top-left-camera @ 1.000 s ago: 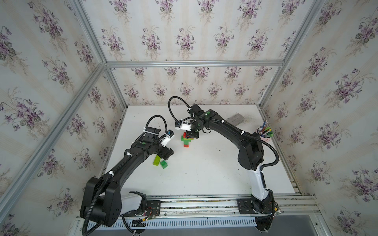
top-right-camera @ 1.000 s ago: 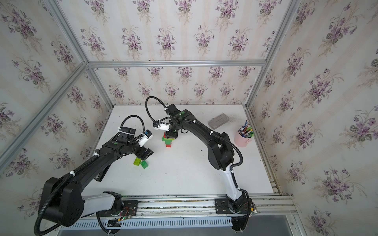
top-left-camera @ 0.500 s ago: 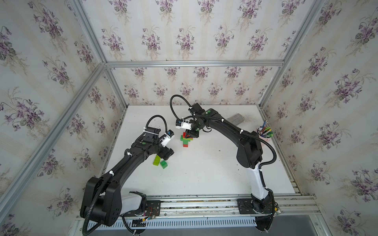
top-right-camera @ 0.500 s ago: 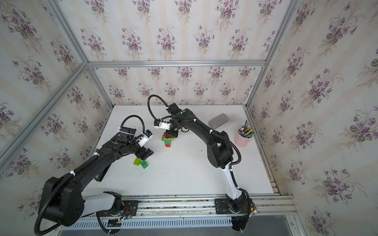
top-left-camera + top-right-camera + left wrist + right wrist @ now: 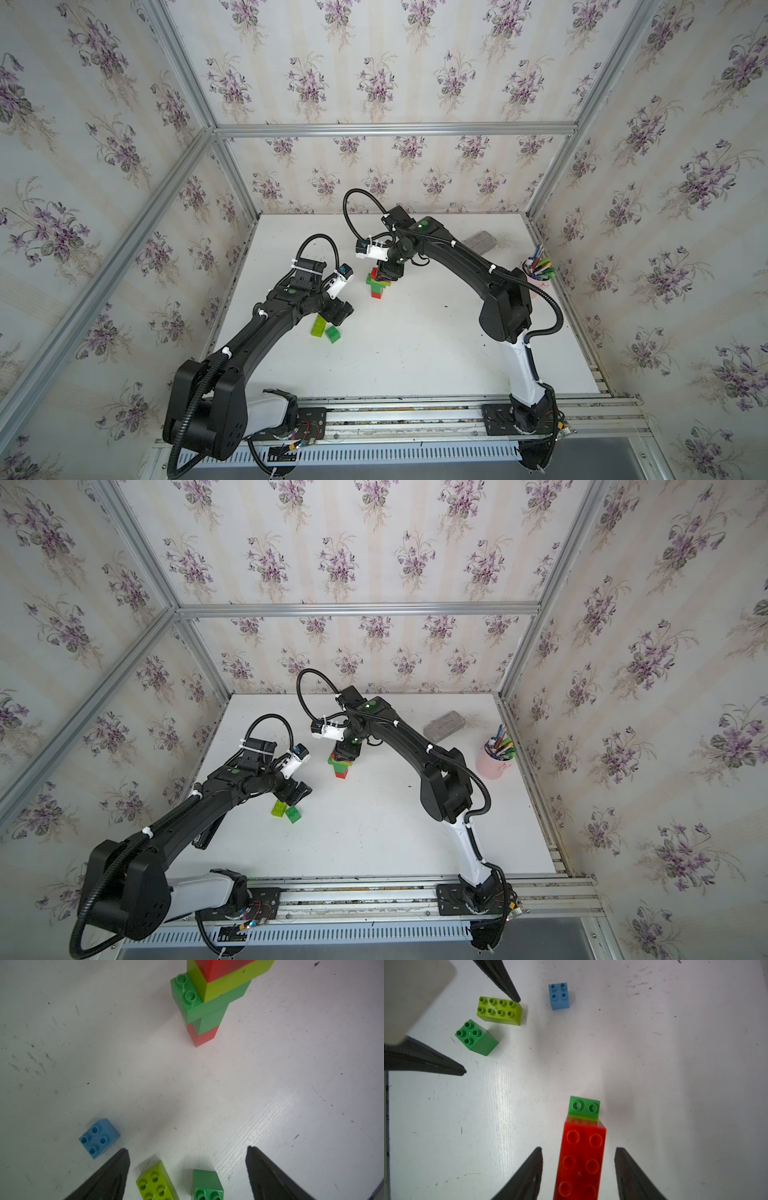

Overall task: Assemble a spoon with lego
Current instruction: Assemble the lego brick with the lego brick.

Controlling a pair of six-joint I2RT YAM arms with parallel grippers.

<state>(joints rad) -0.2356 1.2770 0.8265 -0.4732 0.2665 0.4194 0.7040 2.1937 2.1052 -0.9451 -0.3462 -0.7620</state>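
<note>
Right gripper (image 5: 578,1148) jaws now parted, red brick (image 5: 581,1159) released atop spoon (image 5: 207,1012); placement done. Left gripper (image 5: 186,1148) spread wide over lime brick (image 5: 154,1180), likely next piece.

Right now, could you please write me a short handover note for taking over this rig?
The left gripper is open, hovering over the loose lime brick and green brick.
The right gripper is open, its fingers either side of the red top brick, clear of it.
Done: the spoon stands upright, part-built, red on top.
Left: probably lime, green and the blue brick go on.
</note>
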